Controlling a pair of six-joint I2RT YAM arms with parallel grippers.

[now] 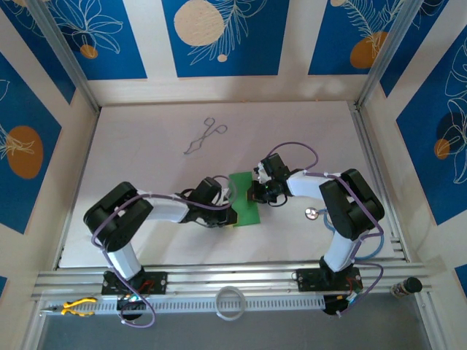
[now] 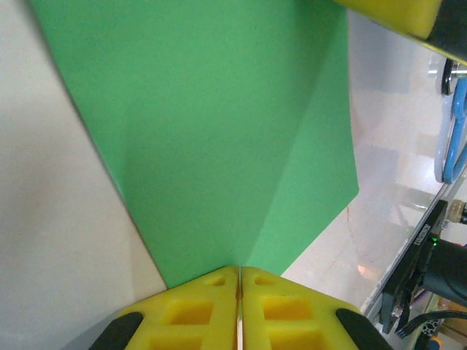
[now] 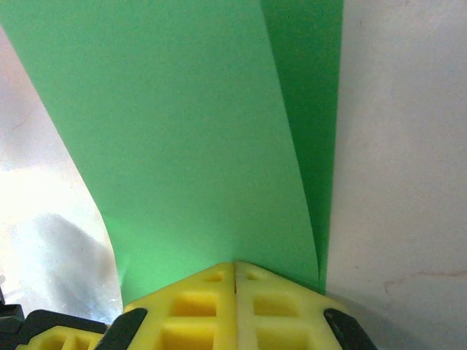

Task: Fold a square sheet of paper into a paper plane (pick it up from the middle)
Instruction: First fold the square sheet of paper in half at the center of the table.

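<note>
The square sheet of paper is sitting at the middle of the bench, directly between the two arms, with its long axis running near to far. The left gripper is slightly open at its left edge and the right gripper is pinching it from the right. Both are touching it, so neither arm is the nearer.

In the left wrist view the yellow fingers are almost together, and the paper is fanning out straight ahead of their seam. A sharp crease is running from the fingertips toward the far right, splitting a brighter panel from a shaded one. In the right wrist view the closed fingers are gripping a smooth, gently curving sheet with a darker second layer showing along its right side.

The paper is thin, matte and plain bright green. I cannot tell whether it is touching the bench.
</note>
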